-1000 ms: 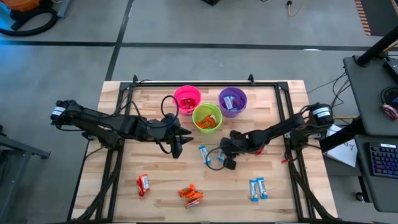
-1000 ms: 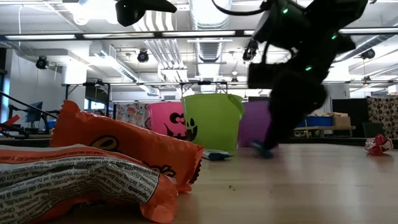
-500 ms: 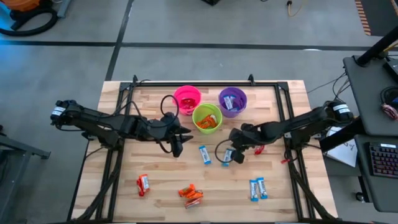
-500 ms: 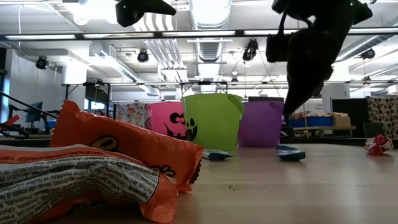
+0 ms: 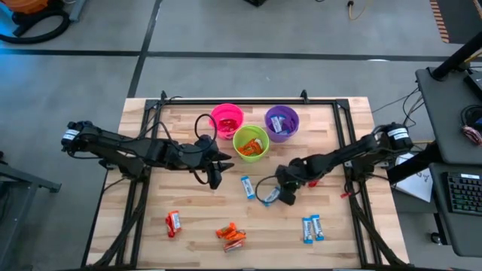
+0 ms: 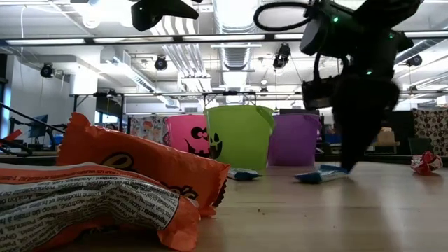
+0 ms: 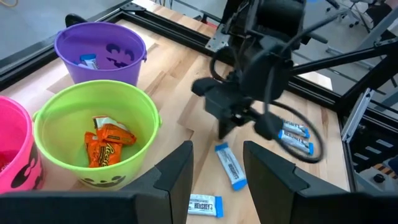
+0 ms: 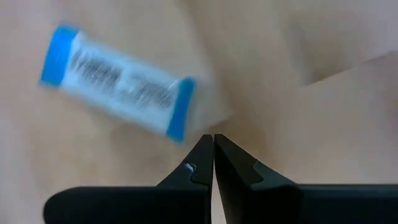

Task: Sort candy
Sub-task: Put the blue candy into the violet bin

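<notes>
**A:** Where is the right gripper [image 5: 282, 197]?

**B:** Low over the middle of the table [image 5: 339, 226], tips pointed down beside a blue-and-white candy [image 5: 269, 195]. In its own wrist view the two fingers [image 8: 198, 167] are pressed together with nothing between them, and the candy [image 8: 118, 91] lies just past the tips, flat on the wood. From table height the gripper [image 6: 348, 165] stands right over that candy [image 6: 318, 174].

**A:** And the left gripper [image 5: 214, 181]?

**B:** It hangs above the table near the green cup [image 5: 251, 142], fingers [image 7: 174, 174] spread partway and holding nothing.

**A:** Where is the rest of the candy?

**B:** A second blue-and-white piece [image 5: 247, 187] lies just to the left of the first one. A pair of blue-and-white pieces [image 5: 312, 228] sits near the front right of the table. A red piece [image 5: 173, 222] lies front left, and orange pieces [image 5: 231, 235] lie front centre; those fill the near corner of the low view [image 6: 105, 189]. One more red piece [image 6: 425, 162] shows on the far right in the low view.

**A:** Anything in the cups?

**B:** Orange wrappers [image 7: 107, 144] lie inside the green cup [image 7: 93, 118]. The purple cup [image 5: 282, 123] holds at least one blue-and-white piece [image 7: 88, 61]. The pink cup [image 5: 227, 120] has something red inside, too small to tell apart.
</notes>
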You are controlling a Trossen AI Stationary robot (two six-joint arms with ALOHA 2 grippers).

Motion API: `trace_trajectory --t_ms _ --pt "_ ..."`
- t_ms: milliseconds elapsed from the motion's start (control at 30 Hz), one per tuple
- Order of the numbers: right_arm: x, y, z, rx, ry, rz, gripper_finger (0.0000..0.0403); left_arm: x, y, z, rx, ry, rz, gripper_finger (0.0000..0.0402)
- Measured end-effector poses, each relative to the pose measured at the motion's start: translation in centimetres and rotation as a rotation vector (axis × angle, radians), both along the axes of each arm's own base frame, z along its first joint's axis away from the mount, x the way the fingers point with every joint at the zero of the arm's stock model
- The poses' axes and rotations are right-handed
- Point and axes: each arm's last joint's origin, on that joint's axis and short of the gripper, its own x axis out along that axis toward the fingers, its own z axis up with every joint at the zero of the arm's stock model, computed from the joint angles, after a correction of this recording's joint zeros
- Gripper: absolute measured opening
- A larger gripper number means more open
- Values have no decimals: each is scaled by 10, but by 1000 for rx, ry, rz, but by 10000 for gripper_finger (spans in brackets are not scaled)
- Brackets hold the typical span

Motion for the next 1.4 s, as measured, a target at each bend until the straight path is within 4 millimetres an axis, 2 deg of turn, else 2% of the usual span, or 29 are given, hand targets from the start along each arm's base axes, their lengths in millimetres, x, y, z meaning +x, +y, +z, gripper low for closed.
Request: trace_trajectory --t_ms 100,267,467,600,667,833,1067,1200,1400 --pt "-4 10 4 35 4 42 8 0 0 0 0 0 -1 125" --pt "-12 14 18 12 -29 114 9 0 0 0 0 0 -1 125" --pt "-13 16 38 -127 -203 478 9 0 1 0 3 1 2 125" --pt "-9 17 40 -243 -285 705 21 0 1 0 3 1 3 125" --pt "-5 18 39 -277 -318 745 39 0 1 0 2 1 4 125" --pt "2 19 32 -305 -327 738 112 0 1 0 -4 0 7 125" --pt "15 21 7 -300 -309 734 210 0 2 0 7 -4 29 125" --pt "22 18 -4 -263 -306 729 230 0 2 0 1 -5 33 125" --pt "28 5 -20 -156 -269 689 217 0 2 0 -9 -7 39 125"
